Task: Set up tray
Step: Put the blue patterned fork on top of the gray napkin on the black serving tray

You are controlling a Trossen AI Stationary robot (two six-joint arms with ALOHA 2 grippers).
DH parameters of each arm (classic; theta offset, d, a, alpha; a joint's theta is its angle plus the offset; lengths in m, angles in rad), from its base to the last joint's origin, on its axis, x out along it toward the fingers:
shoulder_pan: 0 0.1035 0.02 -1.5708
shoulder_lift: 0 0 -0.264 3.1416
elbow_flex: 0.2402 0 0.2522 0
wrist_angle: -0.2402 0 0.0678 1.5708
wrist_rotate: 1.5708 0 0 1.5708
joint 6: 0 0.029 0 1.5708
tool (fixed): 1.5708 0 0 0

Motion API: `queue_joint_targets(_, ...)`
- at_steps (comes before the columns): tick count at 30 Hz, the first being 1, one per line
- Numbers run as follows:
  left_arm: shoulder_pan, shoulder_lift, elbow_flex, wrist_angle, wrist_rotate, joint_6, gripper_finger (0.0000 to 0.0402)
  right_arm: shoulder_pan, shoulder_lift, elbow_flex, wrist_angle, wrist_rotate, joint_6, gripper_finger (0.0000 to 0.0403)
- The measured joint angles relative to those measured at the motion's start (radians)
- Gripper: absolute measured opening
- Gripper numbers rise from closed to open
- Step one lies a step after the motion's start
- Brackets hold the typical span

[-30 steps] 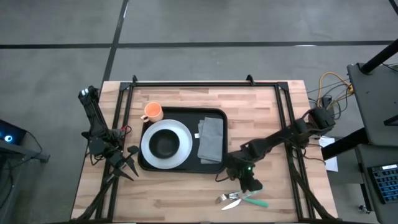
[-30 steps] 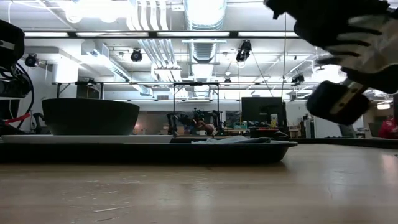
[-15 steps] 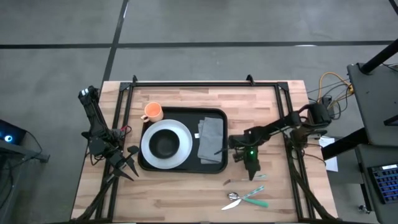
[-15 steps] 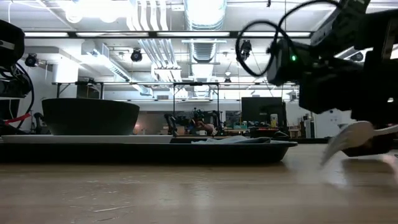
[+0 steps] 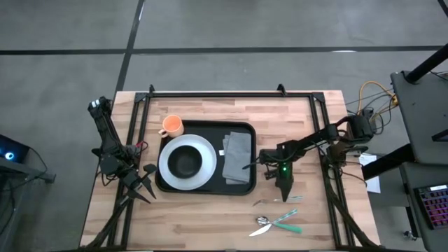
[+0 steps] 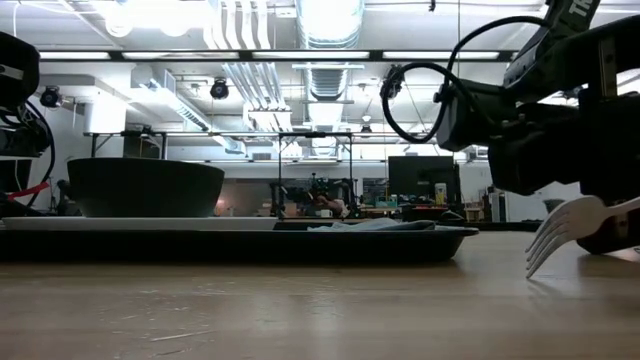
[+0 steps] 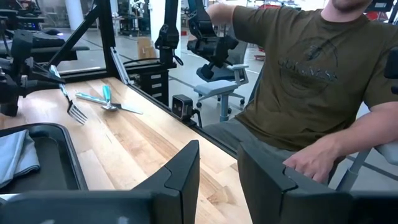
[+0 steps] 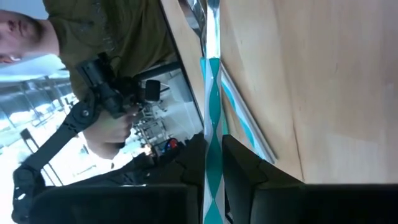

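Just off the tray (image 5: 246, 187) right rim, right gripper (image 5: 285, 192) clamped on fork (image 6: 562, 228), tines above bare wood.

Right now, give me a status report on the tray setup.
Right tool shut on fork, just right of tray. Left tool idle at tray's left. Plate, bowl, napkin loaded; spoon and knife on table.

Ceiling lamps (image 6: 330, 15) light the room evenly and brightly, flaring white in the low view. The tabletop (image 6: 300, 310) shows soft sheen there, its near edge out of focus. Shadows are faint.
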Motion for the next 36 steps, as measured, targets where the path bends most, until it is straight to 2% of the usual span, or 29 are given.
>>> queue_joint_targets(5, 0.0, 0.0, 0.0, 0.0, 0.0, 0.0, 0.0091, 0.0, 0.0, 0.001, -0.003, -0.001, 0.007, 0.0042)
queue_joint_targets(17, 0.0, 0.0, 0.0, 0.0, 0.0, 0.0, 0.0091, 0.002, 0.001, 0.001, -0.004, -0.006, 0.026, 0.0114)
queue_joint_targets(26, 0.0, 0.0, 0.0, 0.0, 0.0, 0.0, 0.0091, 0.002, 0.001, 0.023, -0.012, 0.002, 0.053, 0.0151)
queue_joint_targets(30, 0.0, 0.0, 0.0, 0.0, 0.0, 0.0, 0.0091, 0.004, 0.001, 0.036, -0.012, 0.046, 0.025, 0.0155)
queue_joint_targets(36, 0.0, 0.0, 0.0, 0.0, 0.0, 0.0, 0.0091, 0.023, 0.0, 0.066, -0.094, 0.159, -0.143, 0.0155)
